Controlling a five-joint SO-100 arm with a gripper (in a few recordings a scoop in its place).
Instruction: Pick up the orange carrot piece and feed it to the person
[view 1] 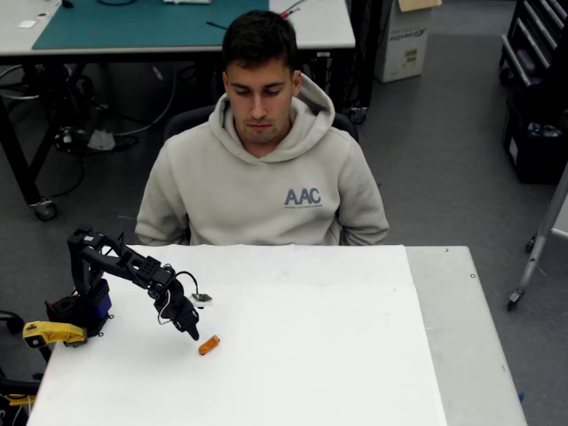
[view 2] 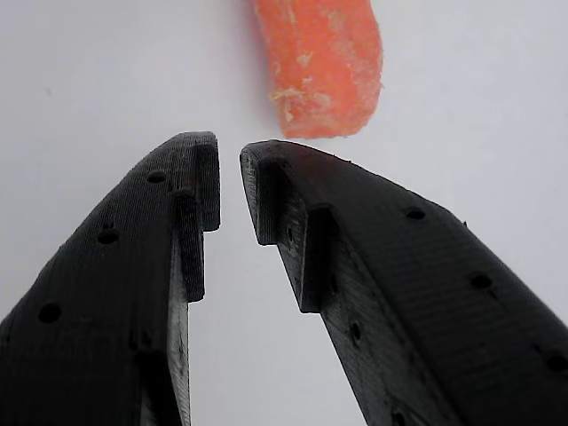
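Note:
The orange carrot piece (view 1: 209, 344) lies flat on the white table (view 1: 337, 355), left of centre. In the wrist view the carrot (view 2: 321, 67) sits just beyond my fingertips and slightly right of the slit between them. My black gripper (view 1: 191, 333) points down at the table just up-left of the carrot, not touching it. The gripper (view 2: 229, 151) is shut to a narrow slit with nothing between its fingers. The person (view 1: 266, 177), in a light grey hoodie printed "AAC", sits behind the table's far edge, looking down.
My arm's base with a yellow part (view 1: 53, 333) stands at the table's left edge. A small white item with a dark top is near my wrist. The white surface stretches bare to the right. A desk (view 1: 160, 22) stands behind the person.

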